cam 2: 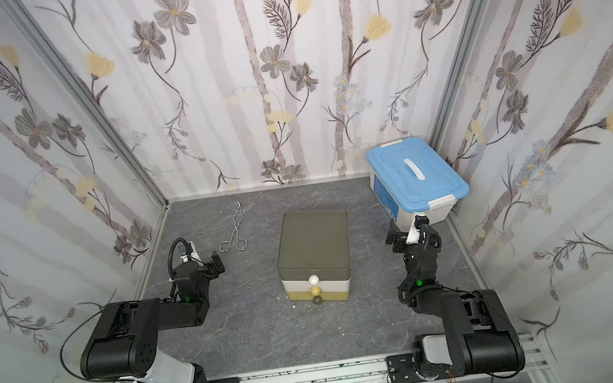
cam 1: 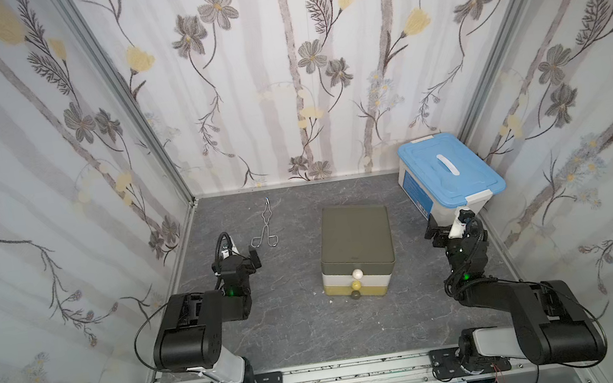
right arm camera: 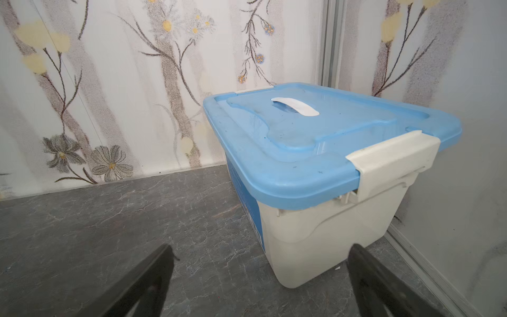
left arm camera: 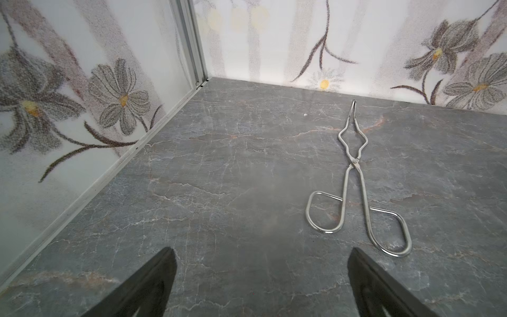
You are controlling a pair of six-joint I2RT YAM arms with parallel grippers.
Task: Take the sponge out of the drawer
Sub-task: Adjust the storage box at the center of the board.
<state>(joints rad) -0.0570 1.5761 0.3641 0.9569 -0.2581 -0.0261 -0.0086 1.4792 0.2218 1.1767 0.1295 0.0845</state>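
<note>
table [cam 1: 295, 335]: dark grey, pale marble veins | walls [cam 1: 263, 85]: white, grey and yellow flowers | drawer unit [cam 1: 355, 234]: olive top, white and mustard drawers | box [cam 1: 451, 169] at 2 o'clock: blue lid, white body | tongs [left arm camera: 354, 161] at 11 o'clock: silver

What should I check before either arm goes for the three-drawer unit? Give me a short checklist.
1. Left hand open and empty: ok.
2. Right hand open and empty: ok.
3. A drawer pulled open on the drawer unit: not ok; all three look shut.
4. Sponge located: cannot tell; none in view.
5. Table in front of the knobs free: ok; the metal tongs and the blue-lidded storage box lie apart from the unit.
</note>
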